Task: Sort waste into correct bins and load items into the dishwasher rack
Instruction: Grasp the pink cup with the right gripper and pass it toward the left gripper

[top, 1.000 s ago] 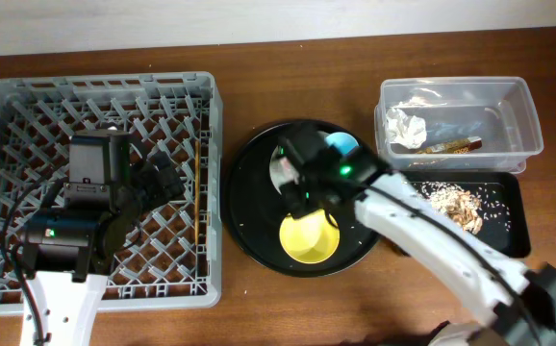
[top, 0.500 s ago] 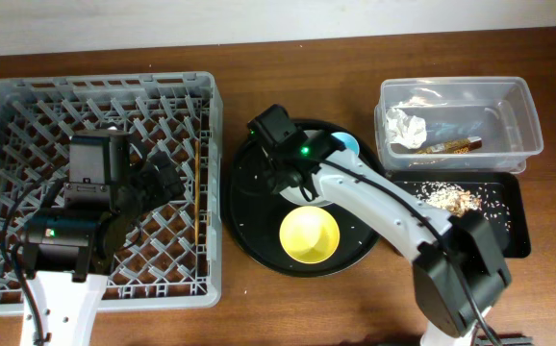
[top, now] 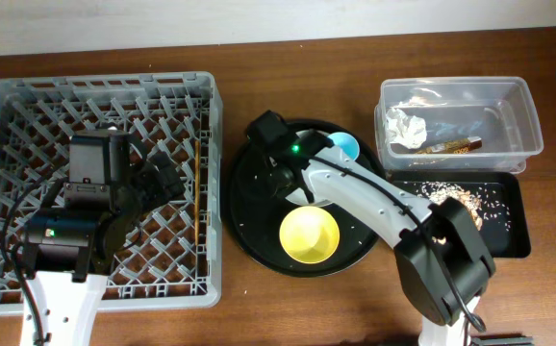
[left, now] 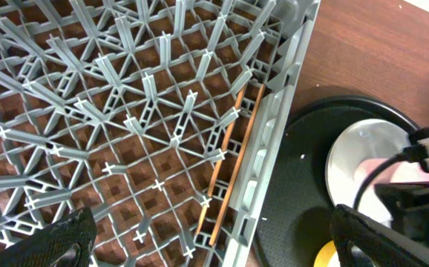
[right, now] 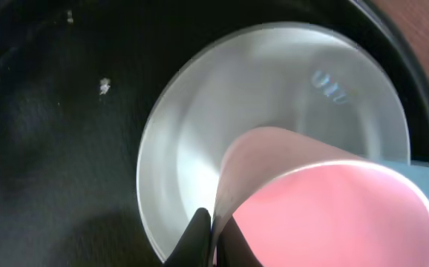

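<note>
Right gripper (right: 216, 236) moved off yellow bowl (top: 309, 235) to far side of round black tray (top: 249, 226). Now pinches pink cup (right: 326, 215) wall, cup over plate (right: 192, 133) in tray. Left gripper (left: 214, 239) spread, beside tray over dishwasher rack (top: 28, 96). Judged: cup lift imminent.

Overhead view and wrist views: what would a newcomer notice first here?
The big grey rack fills the left side of the overhead view. At the centre, the right pincer pinches the wall of a pink cup over a pale plate on the round black tray, beside a yellow bowl.
</note>
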You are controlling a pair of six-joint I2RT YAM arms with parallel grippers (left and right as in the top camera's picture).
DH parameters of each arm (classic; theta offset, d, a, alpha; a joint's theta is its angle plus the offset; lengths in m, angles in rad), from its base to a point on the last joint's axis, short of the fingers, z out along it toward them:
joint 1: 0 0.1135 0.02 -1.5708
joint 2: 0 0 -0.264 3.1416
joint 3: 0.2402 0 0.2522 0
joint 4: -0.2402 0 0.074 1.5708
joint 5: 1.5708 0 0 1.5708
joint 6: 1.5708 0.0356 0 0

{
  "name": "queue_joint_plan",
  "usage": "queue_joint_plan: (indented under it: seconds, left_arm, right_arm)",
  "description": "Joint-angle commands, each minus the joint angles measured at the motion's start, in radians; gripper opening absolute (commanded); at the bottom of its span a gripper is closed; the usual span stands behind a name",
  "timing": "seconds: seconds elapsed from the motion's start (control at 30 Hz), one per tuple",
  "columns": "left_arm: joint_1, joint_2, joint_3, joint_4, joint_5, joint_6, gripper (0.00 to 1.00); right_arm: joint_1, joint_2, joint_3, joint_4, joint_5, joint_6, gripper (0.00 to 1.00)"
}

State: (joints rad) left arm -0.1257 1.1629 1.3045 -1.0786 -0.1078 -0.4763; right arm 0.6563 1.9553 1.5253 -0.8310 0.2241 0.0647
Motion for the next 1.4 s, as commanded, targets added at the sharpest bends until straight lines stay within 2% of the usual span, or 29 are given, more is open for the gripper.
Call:
queue_joint_plan:
  seconds: [0.0, 0.07, 0.17, 0.23, 0.3, 0.37, 0.43, 0.47, 0.5, 0.53, 0.6, 0.67, 0.8, 0.87, 0.9, 1.03, 1.1, 1.37]
  left_arm:
    - [0.002, -0.010, 0.005, 0.000, 0.000, -0.009, 0.99]
    - [0.002, -0.010, 0.005, 0.000, 0.000, -0.008, 0.99]
    - [0.002, -0.010, 0.005, 0.000, 0.000, -0.008, 0.99]
    - [0.002, -0.010, 0.005, 0.000, 0.000, -0.009, 0.99]
    - [0.002, -0.010, 0.005, 0.000, 0.000, -0.009, 0.99]
    - [0.002, -0.010, 0.005, 0.000, 0.000, -0.009, 0.99]
    - [0.002, -0.010, 0.005, 0.027, 0.024, -0.010, 0.99]
    - [0.002, -0.011, 0.005, 0.025, 0.112, -0.008, 0.99]
    - [0.002, -0.011, 0.005, 0.024, 0.269, 0.020, 0.99]
    - [0.002, -0.011, 0.005, 0.062, 0.604, 0.147, 0.92]
    - [0.002, -0.010, 0.005, 0.120, 1.156, 0.356, 0.89]
    - [0.002, -0.011, 0.005, 0.136, 1.322, 0.385, 0.89]
    - [-0.011, -0.011, 0.005, 0.140, 1.355, 0.392, 0.90]
    - [-0.047, -0.011, 0.005, 0.156, 1.421, 0.462, 0.90]
    - [-0.080, -0.010, 0.005, 0.176, 1.406, 0.470, 0.98]
    - [-0.117, -0.010, 0.005, 0.214, 1.380, 0.470, 0.99]
    - [-0.140, -0.010, 0.005, 0.266, 1.358, 0.470, 0.99]
    - [-0.141, -0.011, 0.005, 0.286, 1.411, 0.470, 0.99]
  right_arm:
    - [0.005, -0.156, 0.218, -0.136, -0.077, -0.013, 0.04]
    - [0.003, -0.254, 0.356, -0.256, -0.222, -0.013, 0.04]
    - [-0.027, -0.399, 0.396, -0.301, -0.371, -0.013, 0.04]
    - [-0.156, -0.515, 0.396, -0.358, -0.539, -0.013, 0.04]
    - [-0.274, -0.551, 0.396, -0.401, -0.690, -0.034, 0.04]
    - [-0.417, -0.548, 0.392, -0.512, -0.970, -0.184, 0.04]
    - [-0.481, -0.528, 0.380, -0.640, -1.142, -0.357, 0.04]
    - [-0.499, -0.518, 0.374, -0.690, -1.188, -0.423, 0.04]
    - [-0.512, -0.511, 0.368, -0.727, -1.213, -0.474, 0.04]
    - [-0.521, -0.506, 0.350, -0.752, -1.238, -0.524, 0.04]
    - [-0.521, -0.506, 0.325, -0.750, -1.318, -0.567, 0.04]
    - [-0.521, -0.505, 0.321, -0.750, -1.364, -0.585, 0.04]
    - [-0.519, -0.505, 0.321, -0.736, -1.463, -0.585, 0.05]
    - [-0.519, -0.505, 0.321, -0.736, -1.464, -0.585, 0.04]
    - [-0.519, -0.505, 0.321, -0.745, -1.506, -0.585, 0.05]
    - [-0.517, -0.505, 0.321, -0.752, -1.617, -0.585, 0.04]
    - [-0.461, -0.505, 0.321, -0.752, -1.661, -0.585, 0.04]
    - [-0.361, -0.505, 0.316, -0.755, -1.551, -0.585, 0.04]
